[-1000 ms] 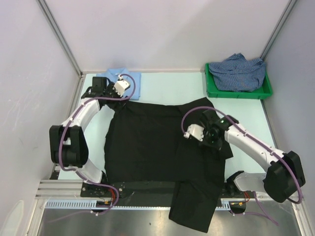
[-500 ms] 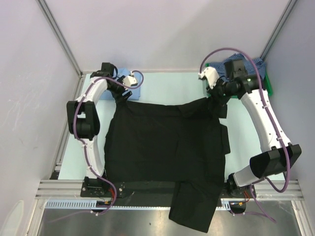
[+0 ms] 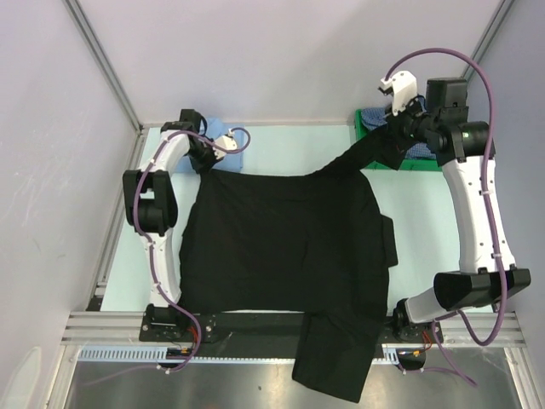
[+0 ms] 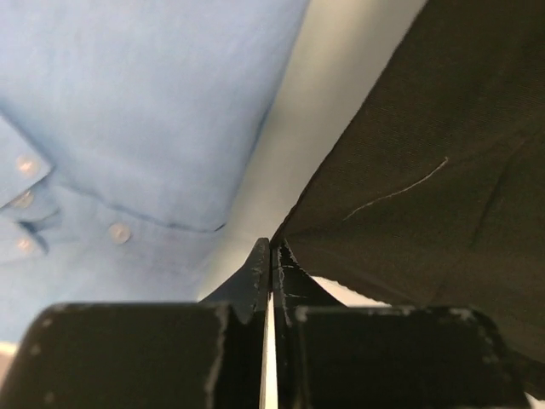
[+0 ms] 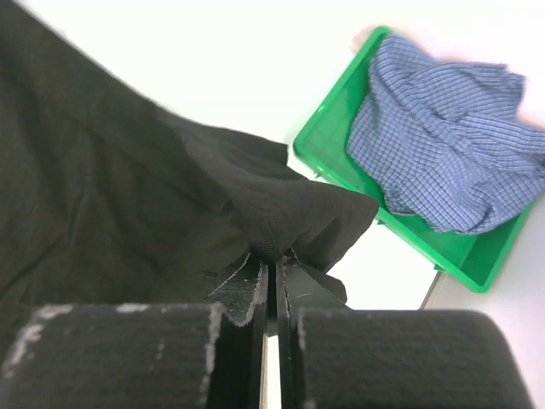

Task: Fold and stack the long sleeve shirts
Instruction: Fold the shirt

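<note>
The black long sleeve shirt (image 3: pixel 281 239) lies spread over the table, and one part hangs over the near edge. My left gripper (image 3: pixel 207 162) is shut at its far left corner; in the left wrist view the black shirt's (image 4: pixel 426 170) edge runs into the tips of my left gripper (image 4: pixel 271 247). My right gripper (image 3: pixel 390 141) is shut on the far right corner and holds it raised by the bin. The right wrist view shows the black shirt (image 5: pixel 111 170) bunched in that gripper (image 5: pixel 274 260). A folded light blue shirt (image 3: pixel 239 158) (image 4: pixel 128 111) lies beside the left gripper.
A green bin (image 3: pixel 426 160) (image 5: pixel 341 162) at the back right holds the checked shirt (image 5: pixel 443 145), mostly hidden behind the right arm in the top view. Metal posts and white walls close in the table. A metal rail runs along the near edge.
My right arm swung back and up, pulling the black shirt's right corner toward the bin. My left gripper reached the left corner and closed there.
</note>
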